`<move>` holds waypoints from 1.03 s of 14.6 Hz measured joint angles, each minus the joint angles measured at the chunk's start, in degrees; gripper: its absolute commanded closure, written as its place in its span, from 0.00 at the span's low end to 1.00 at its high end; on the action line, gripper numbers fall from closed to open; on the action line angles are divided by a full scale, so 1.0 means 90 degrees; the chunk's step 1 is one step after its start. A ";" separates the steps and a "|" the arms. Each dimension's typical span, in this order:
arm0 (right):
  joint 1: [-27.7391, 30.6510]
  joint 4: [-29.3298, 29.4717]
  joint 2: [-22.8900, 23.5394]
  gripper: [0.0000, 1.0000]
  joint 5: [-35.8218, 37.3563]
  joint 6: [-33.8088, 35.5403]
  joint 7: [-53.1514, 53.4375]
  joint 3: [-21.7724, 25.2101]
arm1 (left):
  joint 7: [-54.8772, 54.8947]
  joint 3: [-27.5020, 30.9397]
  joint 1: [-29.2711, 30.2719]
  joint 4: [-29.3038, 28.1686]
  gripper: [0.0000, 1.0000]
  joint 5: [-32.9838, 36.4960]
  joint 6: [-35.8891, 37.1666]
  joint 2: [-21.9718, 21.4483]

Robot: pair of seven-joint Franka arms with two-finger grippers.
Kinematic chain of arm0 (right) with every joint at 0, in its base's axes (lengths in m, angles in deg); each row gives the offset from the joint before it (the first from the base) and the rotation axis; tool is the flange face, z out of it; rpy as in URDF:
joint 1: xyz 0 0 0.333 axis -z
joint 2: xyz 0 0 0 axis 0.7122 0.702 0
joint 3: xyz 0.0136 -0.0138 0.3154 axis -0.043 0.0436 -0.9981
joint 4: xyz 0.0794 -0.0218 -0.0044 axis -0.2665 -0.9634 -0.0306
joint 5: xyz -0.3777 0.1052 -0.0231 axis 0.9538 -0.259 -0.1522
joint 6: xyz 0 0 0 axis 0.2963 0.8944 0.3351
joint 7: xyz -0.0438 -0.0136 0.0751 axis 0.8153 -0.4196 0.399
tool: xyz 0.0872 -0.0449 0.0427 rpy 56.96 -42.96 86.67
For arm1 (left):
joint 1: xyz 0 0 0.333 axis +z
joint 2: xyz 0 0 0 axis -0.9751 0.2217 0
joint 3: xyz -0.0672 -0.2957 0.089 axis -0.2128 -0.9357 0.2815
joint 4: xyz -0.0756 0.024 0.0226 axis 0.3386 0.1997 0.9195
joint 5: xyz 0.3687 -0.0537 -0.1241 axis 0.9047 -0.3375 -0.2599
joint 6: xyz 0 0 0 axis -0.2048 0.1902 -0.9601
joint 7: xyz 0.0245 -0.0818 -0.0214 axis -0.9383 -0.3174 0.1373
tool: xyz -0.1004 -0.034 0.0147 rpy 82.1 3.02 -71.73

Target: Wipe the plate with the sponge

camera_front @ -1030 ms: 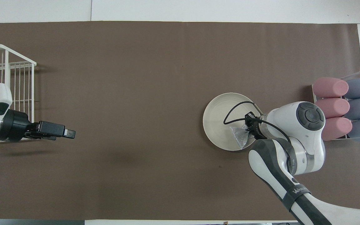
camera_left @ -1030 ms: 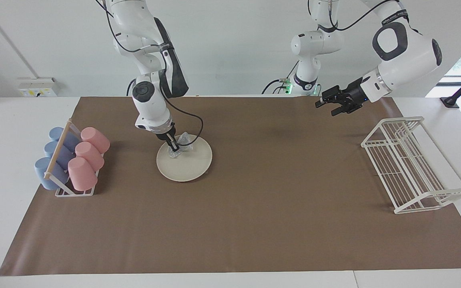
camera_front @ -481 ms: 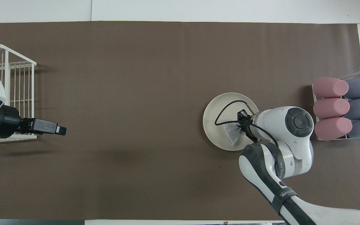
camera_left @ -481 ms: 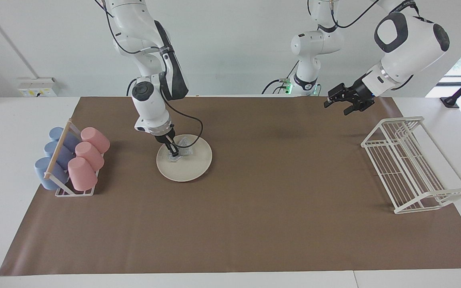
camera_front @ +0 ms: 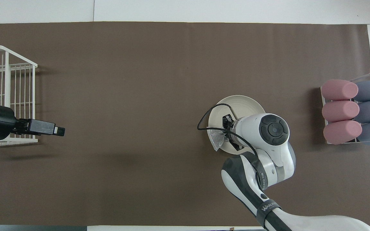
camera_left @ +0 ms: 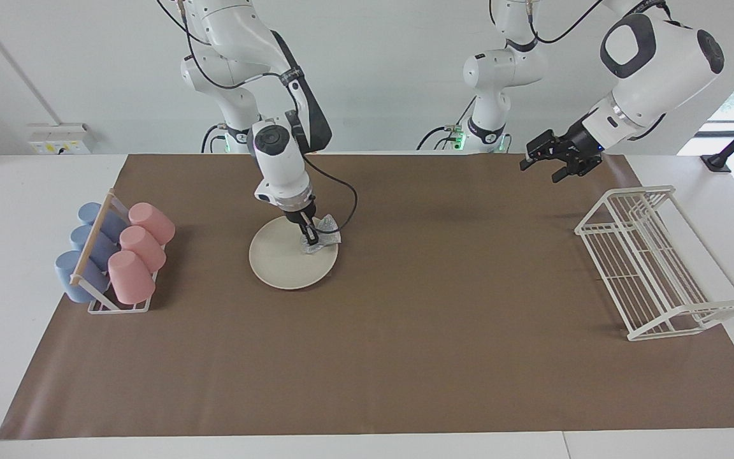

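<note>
Sweeping: the right gripper (camera_left: pixel 311 240) drags the sponge (camera_left: pixel 322 237) across the plate (camera_left: pixel 284 262), from the part of the plate toward the cup rack to the edge toward the left arm's end of the table.
Grip: the right gripper's fingers are pinched on the silvery wad, tips down at the plate's surface.
Sponge now: at the plate's rim, part of it spilling over the edge onto the brown mat (camera_left: pixel 405 319).
Plate: same spot on the mat as a second ago, beside the cup rack (camera_left: pixel 115 255) with its pink and blue cups.
Meaning: one full stroke looks done; my read is that a return pass comes next, or the wad slips off the rim.
Left gripper (camera_left: pixel 558 159): it has lifted and pulled back, and waits in the air over the mat's edge near the white wire rack (camera_left: pixel 654 261); fingers apart, nothing in them.
Writing: white lettering on the right arm's black band (camera_front: pixel 270 204) in the overhead view, not clear enough to read.
</note>
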 measured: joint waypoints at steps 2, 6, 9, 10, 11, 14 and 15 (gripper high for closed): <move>0.0103 0.0010 0.0008 1.00 0.0000 0.0000 -0.0206 0.0013 | 0.0000 0.0000 0.0000 0.0000 0.00 0.0000 0.0000 0.0000; 0.1000 0.0008 0.0011 1.00 -0.0002 0.0042 -0.1801 0.0031 | 0.0000 0.0000 0.0000 0.0001 0.00 0.0000 0.0000 0.0000; 0.1375 0.0006 0.0024 1.00 -0.0002 0.0051 -0.2571 0.0042 | 0.0000 0.0000 0.0000 0.0001 0.00 0.0000 0.0000 0.0000; 0.1396 0.0007 0.0024 1.00 -0.0002 0.0054 -0.2637 0.0037 | 0.0000 0.0000 0.0000 0.0001 0.00 0.0000 0.0000 0.0000; 0.1394 0.0006 0.0024 1.00 0.0001 0.0054 -0.2643 0.0027 | 0.0000 0.0000 0.0000 0.0001 0.00 0.0000 0.0000 0.0000; 0.1320 0.0007 0.0024 1.00 0.0002 0.0053 -0.2420 0.0023 | 0.0000 0.0000 0.0000 0.0001 0.00 0.0000 0.0000 0.0000; 0.1173 0.0011 0.0024 1.00 0.0002 0.0046 -0.2111 0.0022 | 0.0000 0.0000 0.0000 0.0001 0.00 0.0000 0.0000 0.0000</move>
